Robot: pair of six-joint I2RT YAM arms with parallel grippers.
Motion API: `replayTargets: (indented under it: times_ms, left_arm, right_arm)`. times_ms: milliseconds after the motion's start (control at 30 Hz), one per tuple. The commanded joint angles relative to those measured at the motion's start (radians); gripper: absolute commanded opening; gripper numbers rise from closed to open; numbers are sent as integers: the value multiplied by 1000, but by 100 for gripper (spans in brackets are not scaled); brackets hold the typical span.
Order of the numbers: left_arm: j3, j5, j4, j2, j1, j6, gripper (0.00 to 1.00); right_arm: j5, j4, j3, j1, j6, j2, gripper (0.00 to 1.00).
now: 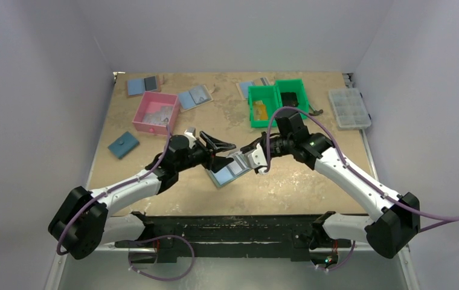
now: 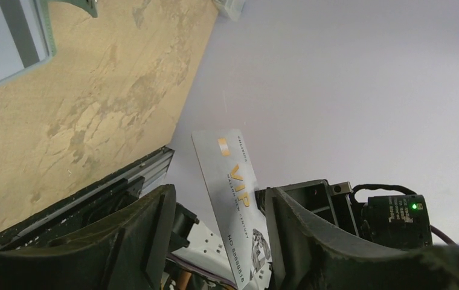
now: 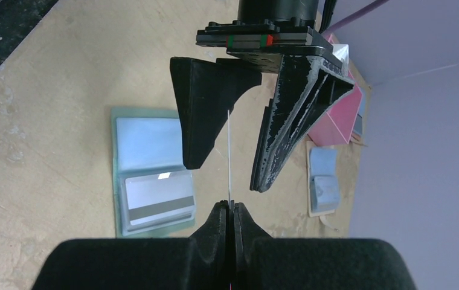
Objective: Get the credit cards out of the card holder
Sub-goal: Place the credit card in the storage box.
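The step in hand looks like a mid-air handover. The right hand [image 3: 228, 210] is pressed together on one end of a credit card [image 2: 234, 181], a thin, stiff, glossy silver-grey rectangle with orange lettering, held on edge above the worktop [image 1: 299, 181] towards the middle of its near edge. The left hand [image 2: 221, 196] is spread, its blocky black fingers standing either side of the card with a gap at each face. Next it probably has to pinch the card squarely before the right lets go. The card holder [image 3: 148, 130] lies open on the mottled tan worktop below, pale blue inside, with a second card [image 3: 157, 202] in its pocket.
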Motion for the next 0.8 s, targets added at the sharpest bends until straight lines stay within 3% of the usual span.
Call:
replayTargets:
  times_ms: [0, 133, 333, 367, 433, 500, 600, 667, 767]
  left_arm:
    - [-8, 4, 106, 6, -13, -51, 54]
    - [-13, 8, 121, 10, -17, -57, 37]
    - [-23, 7, 156, 11, -18, -55, 0]
    - [-26, 7, 169, 12, -18, -56, 0]
    - [-33, 9, 186, 15, -19, -48, 0]
    - [-40, -3, 179, 8, -16, 3, 0]
    - [1, -46, 8, -2, 15, 231, 0]
    - [17, -37, -84, -11, 65, 420, 0]
    - [35, -26, -97, -54, 132, 705, 0]
  right_arm:
    - [24, 60, -17, 11, 22, -10, 0]
    - [23, 69, -32, 13, 25, -16, 0]
    - [-4, 69, -69, 15, 15, -33, 0]
    - [-13, 66, -73, 16, 13, -36, 1]
    - [-35, 52, -78, 15, 13, -41, 13]
    - [-67, 51, -68, 13, 83, -44, 36]
    - [-92, 21, -39, 7, 207, -48, 64]
    - [-151, 3, -23, -16, 296, -53, 75]
    - [-246, -79, -6, -70, 369, -58, 80]
